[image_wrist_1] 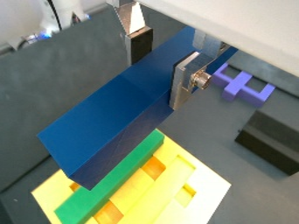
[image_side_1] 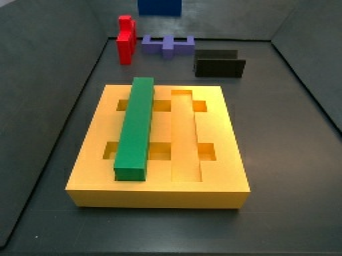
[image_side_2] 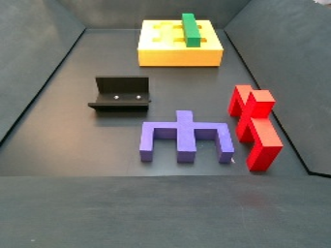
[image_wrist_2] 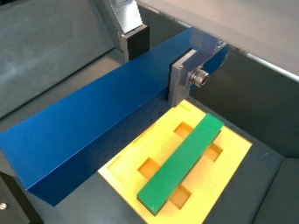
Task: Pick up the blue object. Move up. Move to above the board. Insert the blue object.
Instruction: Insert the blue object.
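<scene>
The gripper (image_wrist_1: pixel 162 57) hung high over the floor, its two silver fingers (image_wrist_1: pixel 184 80) clamped on the blue bar (image_wrist_1: pixel 117 109) near its middle. In both wrist views the bar (image_wrist_2: pixel 100 136) ran long and level out from the jaws, held by its flat sides, clear of everything beneath it.

Below lay the yellow board (image_wrist_2: pixel 228 166), flat on the dark floor, with a green bar (image_wrist_2: pixel 181 164) already seated lengthwise in one of its grooves. In a wrist view one end of the blue bar reached over the board's corner (image_wrist_1: pixel 52 192) (whether it lined up with an open groove, I could not tell from there). The groove beside the green bar stood open, its square cut-outs showing in a side view (image_side_1: pixel 198 125).

Neither side camera caught the gripper itself; only a scrap of blue showed at the very top of a side view (image_side_1: pixel 159 6).

Off the board, the dark fixture (image_side_2: pixel 122 94) stood between it and the loose pieces. A purple block (image_side_2: pixel 188 139) lay flat just beside a red piece (image_side_2: pixel 256 126), both well apart from the board (image_side_2: pixel 181 46). In a wrist view the purple block (image_wrist_1: pixel 243 83) peeked out behind the held bar, with the fixture (image_wrist_1: pixel 272 137) near it.
</scene>
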You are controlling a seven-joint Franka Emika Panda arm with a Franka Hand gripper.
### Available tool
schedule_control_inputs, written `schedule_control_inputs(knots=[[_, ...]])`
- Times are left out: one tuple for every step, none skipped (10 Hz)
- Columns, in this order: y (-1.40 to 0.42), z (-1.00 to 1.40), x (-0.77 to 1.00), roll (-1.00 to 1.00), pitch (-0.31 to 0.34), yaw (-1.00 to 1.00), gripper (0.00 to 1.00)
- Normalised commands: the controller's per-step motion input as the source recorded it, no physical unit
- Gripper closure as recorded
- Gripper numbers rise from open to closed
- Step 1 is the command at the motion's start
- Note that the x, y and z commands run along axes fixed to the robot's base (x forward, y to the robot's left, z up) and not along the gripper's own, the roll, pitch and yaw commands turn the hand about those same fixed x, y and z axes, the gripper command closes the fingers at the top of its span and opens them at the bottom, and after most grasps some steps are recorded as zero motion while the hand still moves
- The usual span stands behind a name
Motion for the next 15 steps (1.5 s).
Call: schedule_control_inputs(knots=[[0.06, -0.89, 0.11, -0.13, -0.06, 0.0, 1.0], [0.03, -0.93, 0.12, -0.11, -0.064, 0.0, 1.0], [0.03, -0.93, 0.09, -0.11, -0.06, 0.0, 1.0], [0.02, -0.93, 0.02, -0.11, -0.063, 0.0, 1.0], [0.0, -0.76, 0.0, -0.18, -0.09, 0.0, 1.0], [-0.09, -0.65, 0.11, -0.2, -0.064, 0.0, 1.0], [-0.21, -0.54, 0.17, -0.25, -0.063, 0.01, 1.0], [-0.34, -0.4, 0.2, -0.3, -0.114, 0.0, 1.0], [-0.33, -0.41, 0.22, -0.3, -0.126, 0.0, 1.0], [-0.34, -0.43, 0.09, -0.28, -0.13, 0.09, 1.0], [-0.27, -0.49, 0.06, -0.26, -0.121, 0.1, 1.0], [-0.18, -0.54, 0.0, -0.25, -0.11, 0.08, 1.0], [-0.18, -0.58, 0.13, -0.23, -0.103, 0.03, 1.0], [-0.22, -0.55, 0.27, -0.08, -0.089, 0.0, 1.0], [-0.23, -0.43, 0.31, 0.02, -0.007, 0.0, 1.0]])
